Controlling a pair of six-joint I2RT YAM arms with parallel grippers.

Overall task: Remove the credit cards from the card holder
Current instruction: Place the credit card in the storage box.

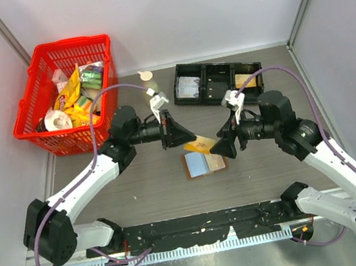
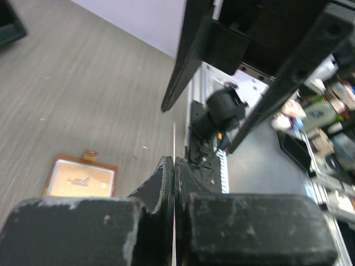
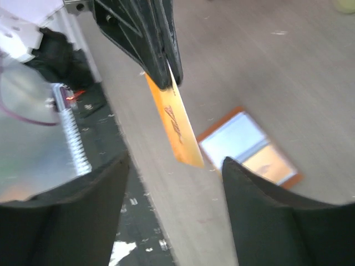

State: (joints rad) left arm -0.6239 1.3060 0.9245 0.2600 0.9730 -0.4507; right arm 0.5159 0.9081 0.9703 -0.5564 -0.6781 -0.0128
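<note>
**Ana:** Big picture first. There's the grey table (image 1: pixel 153 189), with a red basket (image 1: pixel 66 44) upper left in the overhead shot and a black tray (image 1: pixel 217 83) at upper centre. Both sit well apart from the action.

**Ben:** And mid-frame?

**Ana:** The card holder (image 1: pixel 201 165) lies flat and spread open on the table, pockets facing up. I'd say that's so a claw can get at what's inside. Just above it, the left gripper (image 1: pixel 193 140) is clamped tight on an orange credit card (image 1: pixel 201 146). It pinches one end, and the card is held clear of the table.

**Ben:** What about the right gripper (image 1: pixel 220 147)?

**Ana:** From its own camera, the jaws are spread, one on either side of the card's free end. They're touching nothing that I can see.

**Ben:** A hand-over in mid-air, then?

**Ana:** That's my read. One claw takes the grip so the other can go back for more.

**Ben:** Is there more?

**Ana:** Lower right in that wrist view, a second card (image 3: pixel 270 165) sits tucked in the holder's pocket. By my count the job is only part done.
</note>
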